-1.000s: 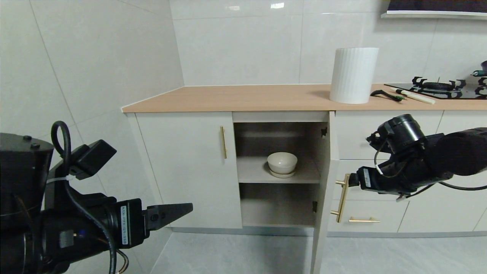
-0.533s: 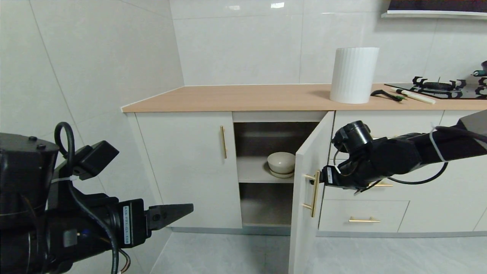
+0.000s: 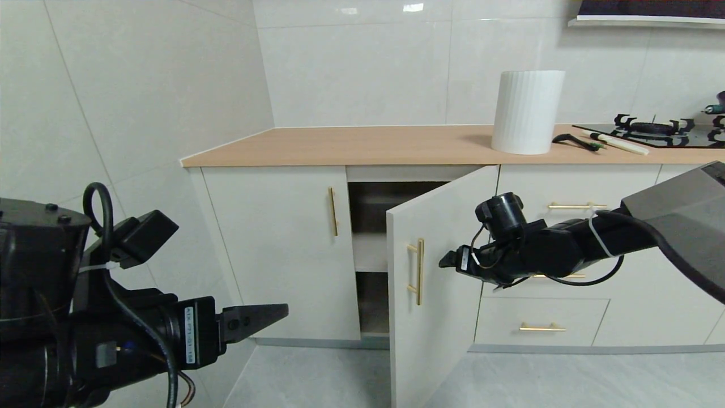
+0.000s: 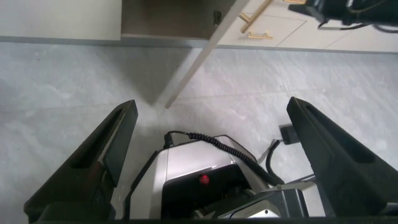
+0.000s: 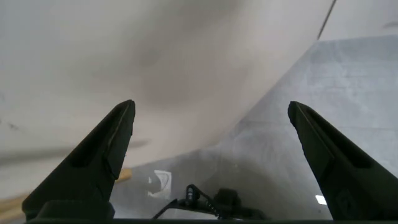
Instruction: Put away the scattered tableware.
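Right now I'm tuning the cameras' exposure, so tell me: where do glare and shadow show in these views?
Head view: lamp glare on the glossy white wall tiles; the white ribbed cylinder casts a soft shadow on the wooden countertop; the cupboard interior behind the half-open white door is dark. Left wrist view: that door shadows the grey tiled floor.

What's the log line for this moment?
white cabinet door: half open | right gripper: open, beside gold bar handle | left gripper: open, low, away from door
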Tool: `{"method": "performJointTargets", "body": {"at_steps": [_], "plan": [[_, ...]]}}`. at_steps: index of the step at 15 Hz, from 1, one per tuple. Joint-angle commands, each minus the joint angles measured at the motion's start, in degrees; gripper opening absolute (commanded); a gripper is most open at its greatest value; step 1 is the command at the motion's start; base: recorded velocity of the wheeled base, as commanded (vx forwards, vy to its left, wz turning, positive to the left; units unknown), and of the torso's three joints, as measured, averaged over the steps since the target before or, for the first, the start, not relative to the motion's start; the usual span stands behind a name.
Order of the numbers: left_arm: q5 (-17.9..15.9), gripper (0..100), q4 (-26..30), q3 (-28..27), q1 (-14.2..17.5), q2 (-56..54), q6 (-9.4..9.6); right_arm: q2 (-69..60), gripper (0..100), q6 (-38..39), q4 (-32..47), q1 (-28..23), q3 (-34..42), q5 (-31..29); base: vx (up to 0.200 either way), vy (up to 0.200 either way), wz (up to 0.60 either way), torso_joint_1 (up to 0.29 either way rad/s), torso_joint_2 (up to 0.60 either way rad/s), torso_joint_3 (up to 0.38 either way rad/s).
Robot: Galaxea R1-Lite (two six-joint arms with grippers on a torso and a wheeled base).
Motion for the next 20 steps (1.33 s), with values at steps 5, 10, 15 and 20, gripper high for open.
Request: {"method": "performJointTargets", "body": {"at_steps": [5, 10, 15, 20], "plan": [[0.1, 100, 0.0, 0.0, 0.0, 0.0, 0.06, 3.1, 100, 4.6, -2.0, 0.0, -2.6, -0.3, 0.0, 0.0, 0.0, 0.0, 0.0, 0.0], [0.1, 100, 0.0, 0.0, 0.0, 0.0, 0.06, 3.6, 100, 5.3, -2.1, 0.5, -2.8, -0.3, 0.12, 0.0, 0.0, 0.001, 0.0, 0.001], [0.1, 100, 0.0, 0.0, 0.0, 0.3, 0.06, 4.8, 100, 11.4, -2.1, 1.2, -6.3, -0.3, 0.2, 0.0, 0.0, 0.004, 0.0, 0.001], [0.4, 100, 0.0, 0.0, 0.0, 1.0, 0.06, 6.9, 100, 18.1, -2.0, 1.0, -10.9, -1.0, 0.04, 0.0, 0.0, 0.001, 0.0, 0.0]]}}
